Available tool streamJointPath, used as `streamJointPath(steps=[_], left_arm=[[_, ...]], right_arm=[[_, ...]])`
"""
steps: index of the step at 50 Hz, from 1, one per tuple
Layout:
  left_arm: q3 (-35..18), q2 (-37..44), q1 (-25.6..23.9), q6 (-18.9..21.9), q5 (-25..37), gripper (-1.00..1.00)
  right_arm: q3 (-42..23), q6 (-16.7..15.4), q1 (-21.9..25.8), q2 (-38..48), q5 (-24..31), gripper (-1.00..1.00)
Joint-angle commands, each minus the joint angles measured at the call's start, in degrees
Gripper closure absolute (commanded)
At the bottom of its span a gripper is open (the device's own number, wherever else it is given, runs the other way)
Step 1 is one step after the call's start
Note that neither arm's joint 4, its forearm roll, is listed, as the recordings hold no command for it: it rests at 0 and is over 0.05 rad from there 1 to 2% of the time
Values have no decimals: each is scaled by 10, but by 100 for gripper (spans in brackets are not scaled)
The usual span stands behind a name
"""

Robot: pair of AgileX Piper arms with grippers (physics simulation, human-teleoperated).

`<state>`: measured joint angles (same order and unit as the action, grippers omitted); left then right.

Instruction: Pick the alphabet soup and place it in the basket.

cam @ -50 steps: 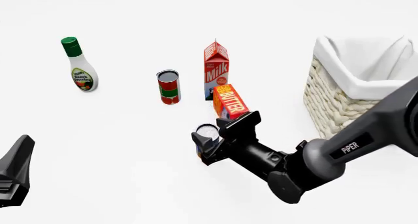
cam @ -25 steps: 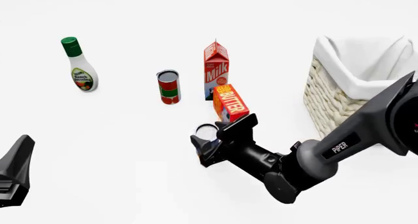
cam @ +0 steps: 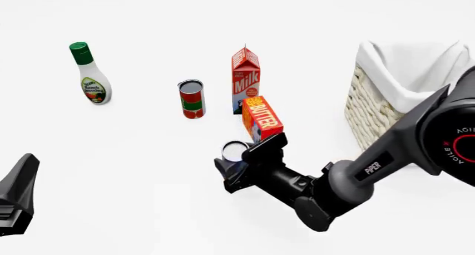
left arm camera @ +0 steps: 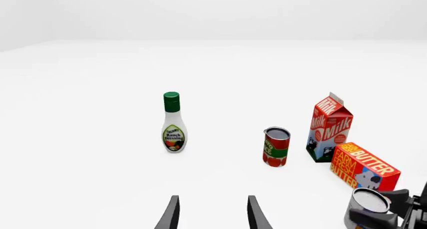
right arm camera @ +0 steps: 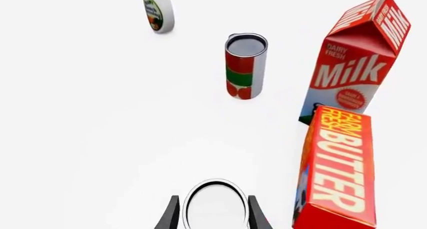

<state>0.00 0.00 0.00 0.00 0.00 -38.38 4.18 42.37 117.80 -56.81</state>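
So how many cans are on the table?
2. The soup can sits between the right gripper's fingers, near the butter box. The red-and-green can stands left of the milk carton.

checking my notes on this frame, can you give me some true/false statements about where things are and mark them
1. The soup can sits between the right gripper fingers. True.
2. The basket already holds a can. False: none shows inside it.
3. The butter box stands beside the soup can. True.
4. The left gripper holds the dressing bottle. False: it is open, well short of the bottle.
5. The milk carton lies on its side. False: it stands upright.
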Motion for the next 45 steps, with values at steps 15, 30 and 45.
streamJointPath(steps=[15, 30, 45], left_arm=[[0, 0, 0, 0, 0, -100], [0, 0, 0, 0, 0, -100], [0, 0, 0, 0, 0, -100]], right_arm=[[-11, -4, 0, 17, 6, -100], [-13, -2, 0, 18, 6, 100], [-3, 0, 4, 7, 2, 100]])
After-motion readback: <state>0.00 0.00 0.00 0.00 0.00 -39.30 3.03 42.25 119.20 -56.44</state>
